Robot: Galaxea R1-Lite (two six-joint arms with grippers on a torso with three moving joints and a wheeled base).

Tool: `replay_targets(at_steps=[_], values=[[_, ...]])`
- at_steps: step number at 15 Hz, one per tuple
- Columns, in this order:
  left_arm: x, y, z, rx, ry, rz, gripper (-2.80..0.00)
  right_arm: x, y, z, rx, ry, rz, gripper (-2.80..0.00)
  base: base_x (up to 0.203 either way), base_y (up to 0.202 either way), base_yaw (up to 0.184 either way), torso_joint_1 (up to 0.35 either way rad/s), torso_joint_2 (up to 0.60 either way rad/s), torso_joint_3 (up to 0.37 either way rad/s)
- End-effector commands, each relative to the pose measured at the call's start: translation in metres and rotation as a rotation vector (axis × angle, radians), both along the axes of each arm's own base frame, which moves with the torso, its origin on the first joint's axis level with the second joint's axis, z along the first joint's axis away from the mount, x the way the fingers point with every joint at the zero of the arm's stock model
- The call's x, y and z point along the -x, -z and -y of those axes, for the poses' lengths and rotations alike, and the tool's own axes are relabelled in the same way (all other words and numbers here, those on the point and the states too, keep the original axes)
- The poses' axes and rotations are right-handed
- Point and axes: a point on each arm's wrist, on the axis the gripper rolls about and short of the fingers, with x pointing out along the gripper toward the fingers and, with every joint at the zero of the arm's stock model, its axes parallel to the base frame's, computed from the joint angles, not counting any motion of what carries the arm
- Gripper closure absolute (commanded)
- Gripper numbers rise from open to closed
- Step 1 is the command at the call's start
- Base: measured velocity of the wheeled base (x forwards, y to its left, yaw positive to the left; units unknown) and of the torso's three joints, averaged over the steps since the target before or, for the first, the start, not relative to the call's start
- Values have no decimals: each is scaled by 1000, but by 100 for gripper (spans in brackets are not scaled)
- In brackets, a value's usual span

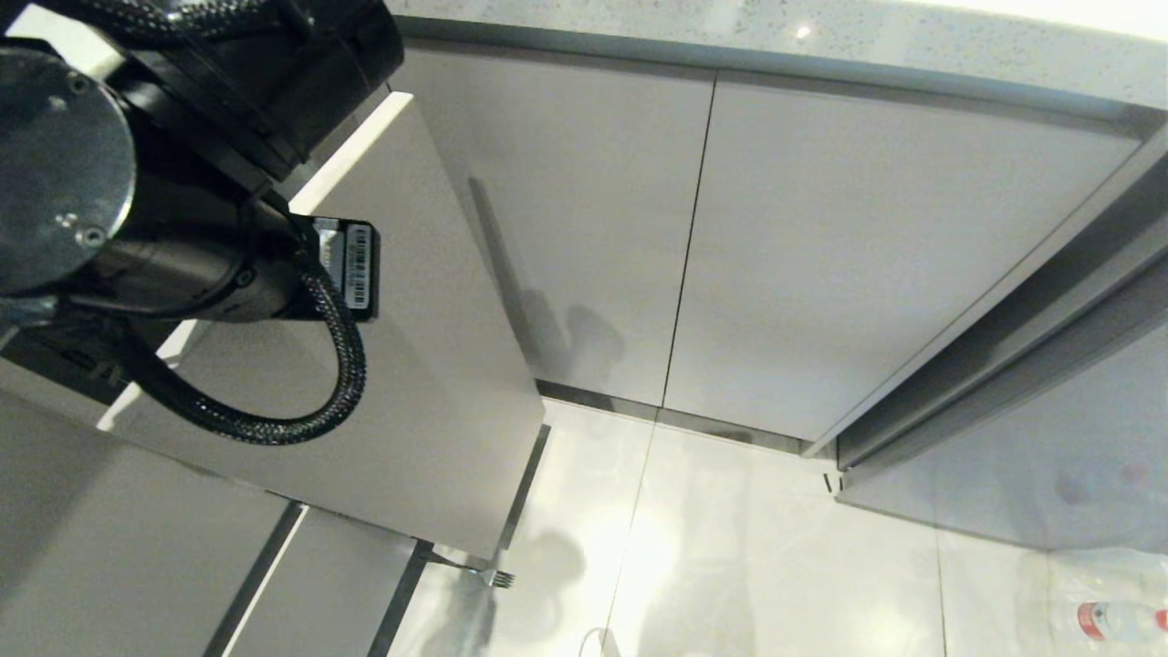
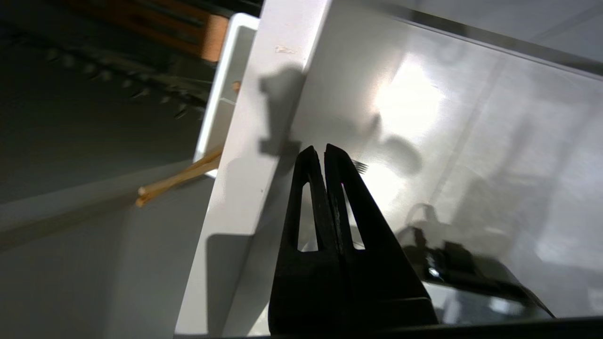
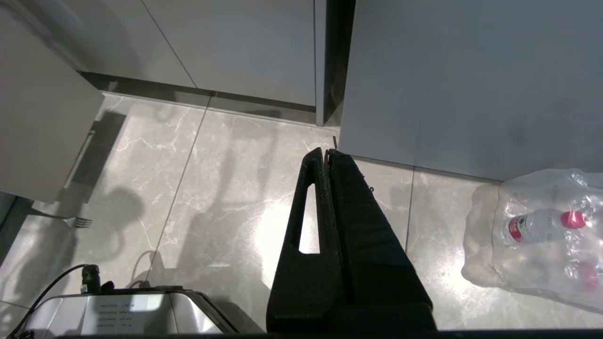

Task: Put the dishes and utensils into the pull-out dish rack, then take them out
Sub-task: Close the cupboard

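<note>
Left claw [image 2: 325, 149] pinched closed beside rack front, chopsticks [image 2: 179, 178] behind it

I see the slim silver metal fork [image 1: 482, 571] lying on the pale marble-look floor tiles, tines pointing away from the pulled-out narrow grey cabinet front [image 1: 429, 365], its handle end running under that panel's lower corner. On my right wrist feed the same fork shows flat on the tile. The pair of thin light wooden chopsticks [image 2: 181, 176] leans side by side at a slant, tips poking out past the rim of the white plastic utensil caddy [image 2: 221, 94] just behind the cabinet front's white edge. Beyond the caddy I make out the brown wooden strip [image 2: 188, 33] of the rack; its wire basket is too dark to read.
</note>
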Motion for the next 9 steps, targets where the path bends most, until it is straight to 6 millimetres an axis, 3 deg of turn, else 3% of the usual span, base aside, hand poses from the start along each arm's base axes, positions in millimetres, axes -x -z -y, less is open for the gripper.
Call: replay_targets(at_steps=[1,4,9], values=[[-5,-5,-19,-1,-78,14,0,0,0,0,0,0,-2,0,0,0,0,0,0,0],[-5,-15,-41,-9,-137,35,0,0,1,0,0,0,-3,0,0,0,0,0,0,0],[21,-20,-19,35,34,62,0,0,0,0,0,0,-2,0,0,0,0,0,0,0]])
